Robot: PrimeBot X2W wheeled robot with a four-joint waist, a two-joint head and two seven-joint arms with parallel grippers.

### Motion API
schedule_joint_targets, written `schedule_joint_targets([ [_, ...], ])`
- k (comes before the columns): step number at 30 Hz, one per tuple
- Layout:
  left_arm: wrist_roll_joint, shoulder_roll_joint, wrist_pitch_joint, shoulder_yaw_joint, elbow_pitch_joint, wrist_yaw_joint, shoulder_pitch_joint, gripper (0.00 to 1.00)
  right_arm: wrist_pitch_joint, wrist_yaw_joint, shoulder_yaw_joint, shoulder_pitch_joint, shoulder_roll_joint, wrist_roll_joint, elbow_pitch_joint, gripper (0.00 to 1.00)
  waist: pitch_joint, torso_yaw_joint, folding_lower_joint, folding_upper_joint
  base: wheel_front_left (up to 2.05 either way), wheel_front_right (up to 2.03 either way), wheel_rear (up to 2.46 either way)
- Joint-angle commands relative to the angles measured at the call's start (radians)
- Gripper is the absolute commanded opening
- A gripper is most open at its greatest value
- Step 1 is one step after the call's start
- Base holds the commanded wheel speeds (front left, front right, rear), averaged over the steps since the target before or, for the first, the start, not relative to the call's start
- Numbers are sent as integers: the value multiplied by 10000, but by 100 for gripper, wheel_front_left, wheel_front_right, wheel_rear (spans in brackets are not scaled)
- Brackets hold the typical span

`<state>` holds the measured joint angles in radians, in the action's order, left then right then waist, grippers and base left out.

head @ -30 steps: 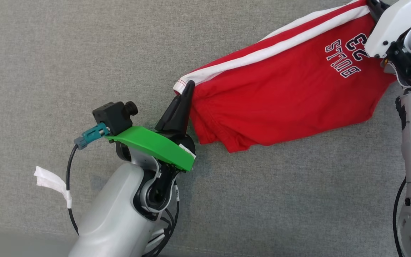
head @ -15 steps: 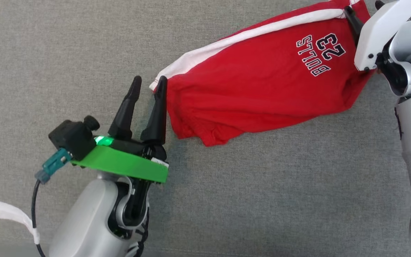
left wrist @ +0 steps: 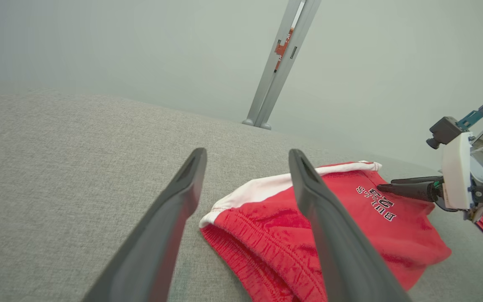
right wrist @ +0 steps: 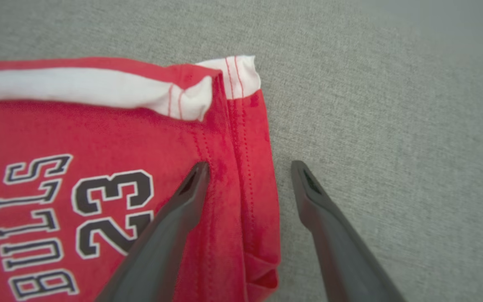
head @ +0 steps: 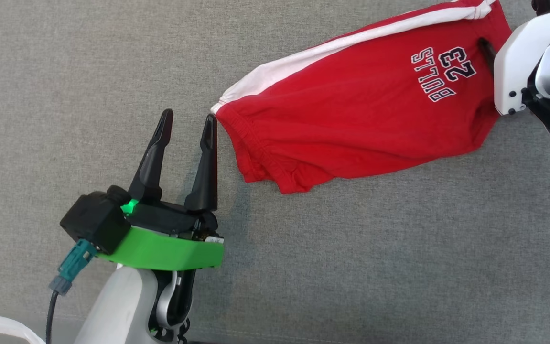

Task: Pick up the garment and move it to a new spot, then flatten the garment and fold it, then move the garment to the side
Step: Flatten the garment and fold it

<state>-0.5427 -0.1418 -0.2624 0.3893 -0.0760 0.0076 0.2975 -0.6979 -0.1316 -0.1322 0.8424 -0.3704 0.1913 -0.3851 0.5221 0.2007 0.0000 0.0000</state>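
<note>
- Head view: I see the garment (head: 351,119), red shorts with a white side stripe and "BULLS 23" printed on them, lying across the upper right of the grey fabric surface (head: 112,71).
- The left gripper (head: 188,115) sits at lower left with its fingers spread and nothing between them. Its finger nearer the shorts stands just beside the white-striped waistband corner; I cannot tell whether it touches.
- Of the right gripper (head: 489,53), at the far right end of the shorts, I can make out one dark finger over the red cloth beside the "23". The white housing hides the rest.
- Left wrist view: the left gripper (left wrist: 247,155) is spread wide. The garment (left wrist: 266,226) lies ahead and to the right, its waistband corner showing through the gap, and one finger crosses in front of the red cloth.
- The right gripper (left wrist: 386,186) reaches in over the print from the right. A metal post (left wrist: 279,63) stands behind.
- Right wrist view: the right gripper (right wrist: 249,167) is parted. One finger lies over the garment (right wrist: 98,126) by the "23", the other over bare grey surface (right wrist: 392,126), with the stitched hem between them, unpinched.
</note>
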Motion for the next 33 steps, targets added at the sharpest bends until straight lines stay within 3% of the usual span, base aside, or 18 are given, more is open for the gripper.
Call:
schedule_joint_targets([
  [1, 224, 113, -24, -146, 10, -124, -182, 100, -119, 20, -113, -195, -108, -158, -154, 100, 41, 62, 0, 0, 0, 0, 0],
  [7, 1151, 562, -24, -611, 142, -608, -659, 100, -194, 6, -198, -261, 256, 234, -721, 100, 49, 207, 0, 0, 0, 0, 0],
  [8, 1271, 609, -24, -687, 176, -663, -705, 100, -98, -3, -85, -278, 392, 407, -787, 10, 28, 209, 0, 0, 0, 0, 0],
  [9, 1419, 669, -25, -788, 232, -744, -772, 100, 8, -3, 10, -309, 520, 552, -862, 0, -28, 193, 0, 0, 0, 0, 0],
  [15, 1838, 834, -25, -1421, 414, -984, -1380, 100, 1043, 17, 978, -500, 793, 1354, -919, 0, -515, -242, 0, 0, 0, 0, 0],
  [25, 2076, 901, -26, -2046, 703, -1251, -2429, 100, 1710, 15, 2845, -1133, -141, 1288, -574, 0, -1464, -658, 0, 0, 0, 0, 0],
  [29, 1828, 908, -26, -2068, 809, -1250, -2763, 100, 1543, 14, 2541, -1329, 15, 1470, 62, 0, -1837, -642, 0, 0, 0, 0, 0],
  [33, 1784, 909, -26, -1988, 866, -1185, -3007, 100, 1132, 12, 1464, -1552, 482, 1713, 723, 0, -2155, -539, 0, 0, 0, 0, 0],
])
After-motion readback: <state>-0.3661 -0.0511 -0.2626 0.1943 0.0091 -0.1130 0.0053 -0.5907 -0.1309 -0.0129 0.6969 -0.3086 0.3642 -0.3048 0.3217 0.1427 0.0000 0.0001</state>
